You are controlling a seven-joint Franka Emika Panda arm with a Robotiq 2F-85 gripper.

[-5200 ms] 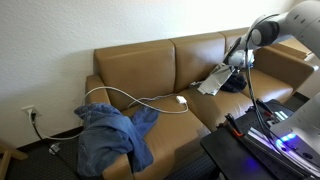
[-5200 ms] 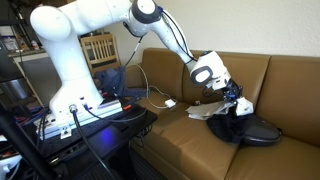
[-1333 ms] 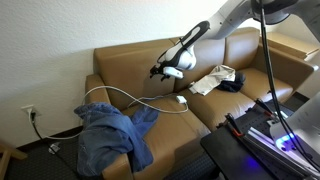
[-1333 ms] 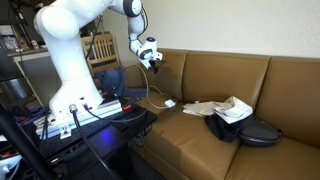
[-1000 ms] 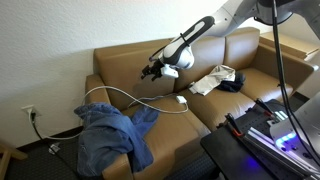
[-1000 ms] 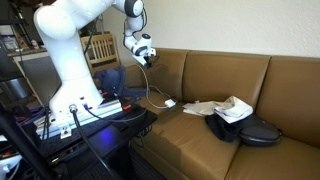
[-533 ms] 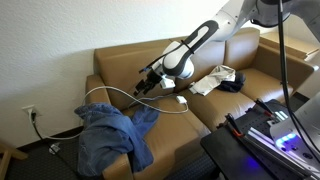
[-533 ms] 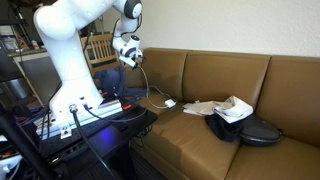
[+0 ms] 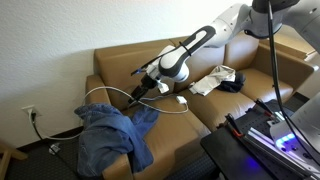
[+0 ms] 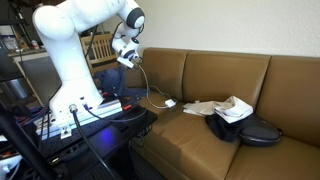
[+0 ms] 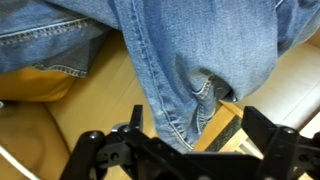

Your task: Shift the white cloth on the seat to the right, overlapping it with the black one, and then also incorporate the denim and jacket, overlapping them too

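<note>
The white cloth (image 9: 215,78) lies crumpled on the middle seat, partly over the black one (image 9: 236,85); both also show in an exterior view, the white cloth (image 10: 222,107) and the black one (image 10: 247,129). A heap of blue denim (image 9: 105,140) with a darker jacket-like fold (image 9: 142,118) hangs over the sofa's left front corner. My gripper (image 9: 138,92) hovers just above and right of that heap, open and empty. In the wrist view the denim (image 11: 170,50) fills the top, and the gripper (image 11: 198,140) stands spread below it, holding nothing.
A white cable with a plug (image 9: 181,99) loops across the left seat cushion (image 9: 120,75). A black stand with lit electronics (image 9: 262,140) stands in front of the sofa. A wall socket (image 9: 30,113) is low on the left.
The arm has swung from the white and black cloths up and leftward, ending over the denim heap. The gripper has opened and is empty. The white cloth has shifted and lies partly over the black one.
</note>
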